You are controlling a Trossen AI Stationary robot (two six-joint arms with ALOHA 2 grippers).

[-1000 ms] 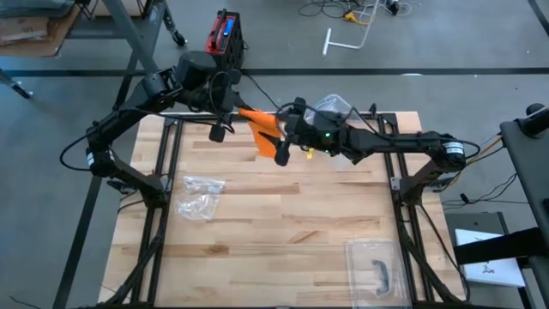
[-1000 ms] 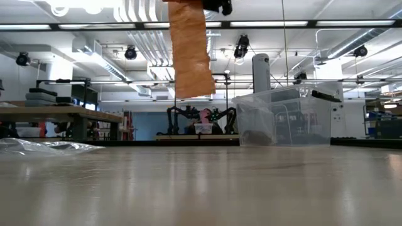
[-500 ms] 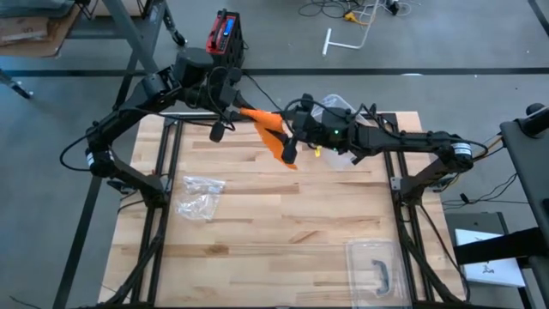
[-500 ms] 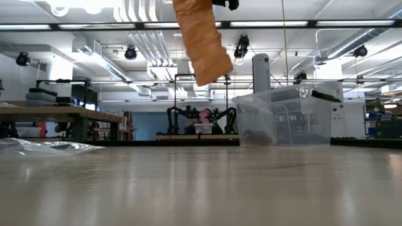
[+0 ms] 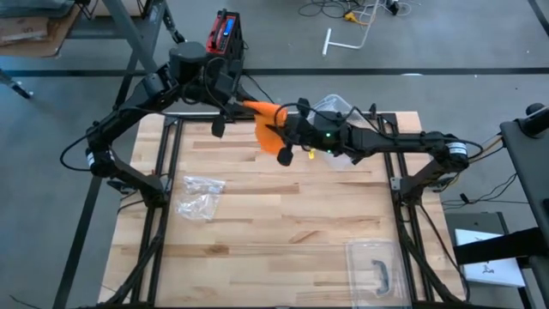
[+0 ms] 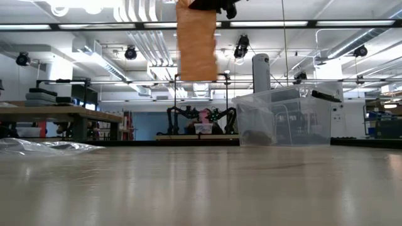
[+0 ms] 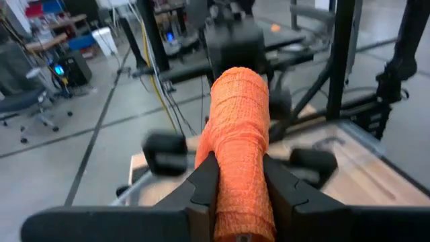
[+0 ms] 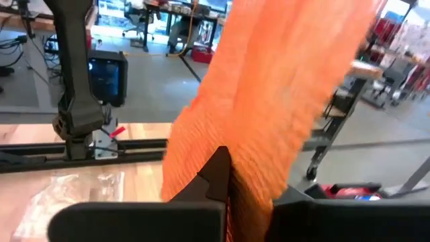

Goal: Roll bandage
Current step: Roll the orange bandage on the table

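Wooden table (image 5: pixel 283 223), both hands clamping orange bandage (image 5: pixel 268 130) aloft, its top cut off low.

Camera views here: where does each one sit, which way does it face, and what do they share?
High view: above the table, looking straight down; both arms meet at the orange bandage.
Low view: at table-top height, looking level into the room; the bandage hangs from above, clear bin behind.
Left wrist view: on the left arm; left gripper shut on the bandage roll.
Right wrist view: on the right arm; right gripper shut on the bandage's loose strip.
Shared: all four show the bandage.
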